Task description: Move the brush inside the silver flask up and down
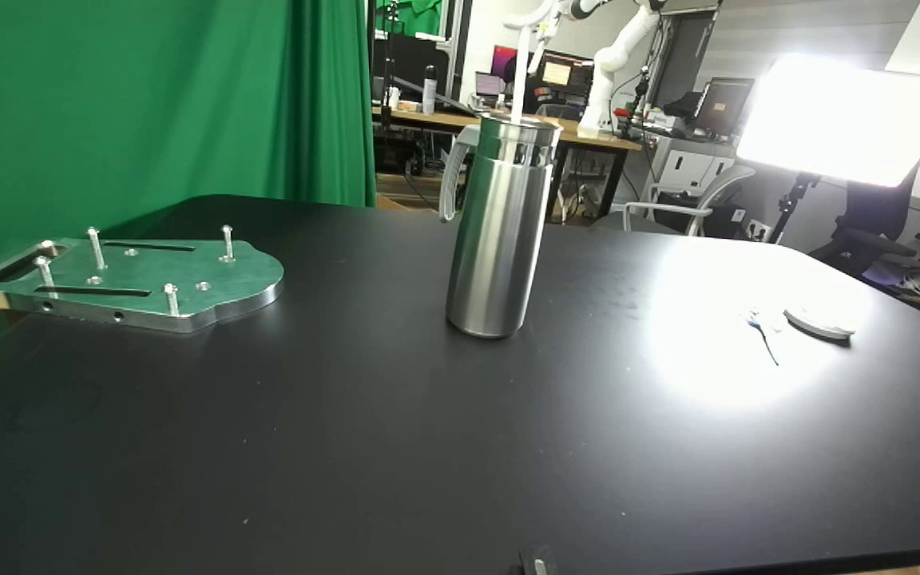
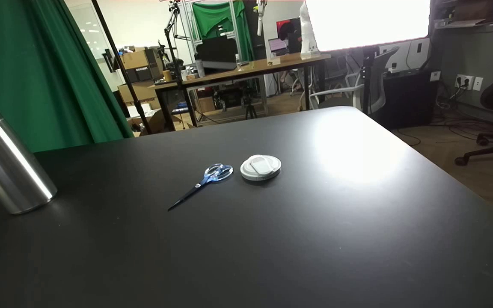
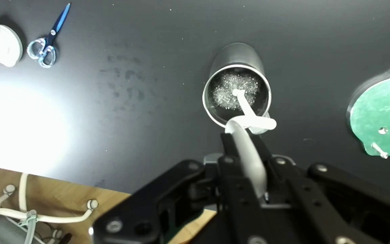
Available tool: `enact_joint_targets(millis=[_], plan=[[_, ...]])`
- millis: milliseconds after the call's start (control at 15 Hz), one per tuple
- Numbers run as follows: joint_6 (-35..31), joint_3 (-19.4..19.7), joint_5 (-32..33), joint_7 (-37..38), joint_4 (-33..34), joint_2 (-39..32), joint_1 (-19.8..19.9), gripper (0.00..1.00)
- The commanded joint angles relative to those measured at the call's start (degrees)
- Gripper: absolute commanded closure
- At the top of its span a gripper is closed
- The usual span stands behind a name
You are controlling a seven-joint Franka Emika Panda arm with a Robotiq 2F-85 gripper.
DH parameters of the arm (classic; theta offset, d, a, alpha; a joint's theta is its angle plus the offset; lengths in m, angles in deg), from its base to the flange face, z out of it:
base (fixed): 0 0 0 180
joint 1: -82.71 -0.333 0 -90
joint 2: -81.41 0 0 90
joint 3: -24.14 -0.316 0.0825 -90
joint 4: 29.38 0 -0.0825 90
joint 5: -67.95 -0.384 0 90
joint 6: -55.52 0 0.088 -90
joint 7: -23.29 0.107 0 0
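The brush [image 3: 248,108] is held by the gripper [image 3: 245,145]: in the wrist view, the white handle is pinched between its fingers, with the jaws closed on it. The lower end of the brush is inside the flask [image 1: 496,247], and its clear bristles are seen below the rim, roughly at the centre of the opening. Whether the flask's bottom is touched by them cannot be told. In an exterior view, the straight shaft is seen rising out of the flask, and its top is curved.

The flask is stood upright on the black table [image 1: 364,447], with its side handle on the left. Farther left, well apart from it, the green plate [image 1: 148,275] is set at the table's left edge, with its pegs [image 1: 97,249] pointed up.

To the right of the flask, the scissors [image 2: 203,182] are laid flat in an exterior view, their blades pointed near and left. The white lid [image 2: 261,167] is placed just beside their loops, on the right. A green curtain [image 1: 188,96] is hung at the left, and at the far right a lamp [image 1: 851,120] is lit, its glare thrown on the table.
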Motion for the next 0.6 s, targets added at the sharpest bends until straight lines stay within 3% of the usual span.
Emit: enact_joint_targets(millis=[0, 533], plan=[[1.53, -0.07, -0.17, 0.09, 1.44, 2.28, 0.55, 0.96], [1.97, -0.27, -0.48, -0.60, 2.66, 4.15, 1.19, 0.96]])
